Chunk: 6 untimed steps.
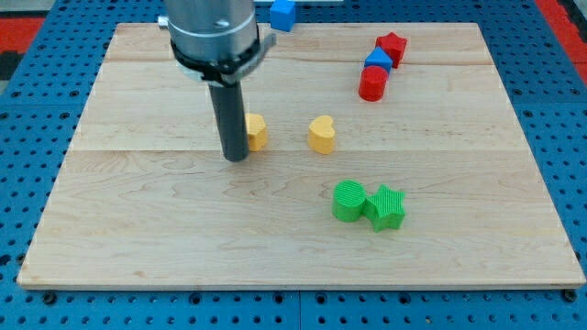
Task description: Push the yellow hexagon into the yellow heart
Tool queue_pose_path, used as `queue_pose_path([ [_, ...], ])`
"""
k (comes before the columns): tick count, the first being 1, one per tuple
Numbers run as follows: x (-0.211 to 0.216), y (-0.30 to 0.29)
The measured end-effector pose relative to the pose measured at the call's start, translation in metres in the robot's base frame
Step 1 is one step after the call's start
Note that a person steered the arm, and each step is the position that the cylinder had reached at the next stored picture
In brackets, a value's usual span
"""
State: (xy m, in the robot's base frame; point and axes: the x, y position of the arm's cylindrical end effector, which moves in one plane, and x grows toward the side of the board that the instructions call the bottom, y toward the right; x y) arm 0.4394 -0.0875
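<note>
The yellow hexagon (257, 131) lies near the middle of the wooden board (138, 220), partly hidden behind my rod. My tip (236, 158) rests on the board right at the hexagon's left side, touching or nearly touching it. The yellow heart (322, 134) lies to the right of the hexagon, a short gap apart, at about the same height in the view.
A green cylinder (348, 201) and a green star (387, 206) touch each other toward the view's lower right. A red star (392, 45), a blue block (377, 61) and a red cylinder (372, 83) cluster at the upper right. A blue cube (282, 14) sits at the top edge.
</note>
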Motion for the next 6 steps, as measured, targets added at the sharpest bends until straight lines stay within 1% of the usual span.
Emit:
queue_pose_path([
  [1, -0.035, -0.036],
  [3, 0.035, 0.086],
  [4, 0.037, 0.080],
  [5, 0.025, 0.008],
  [6, 0.005, -0.039],
])
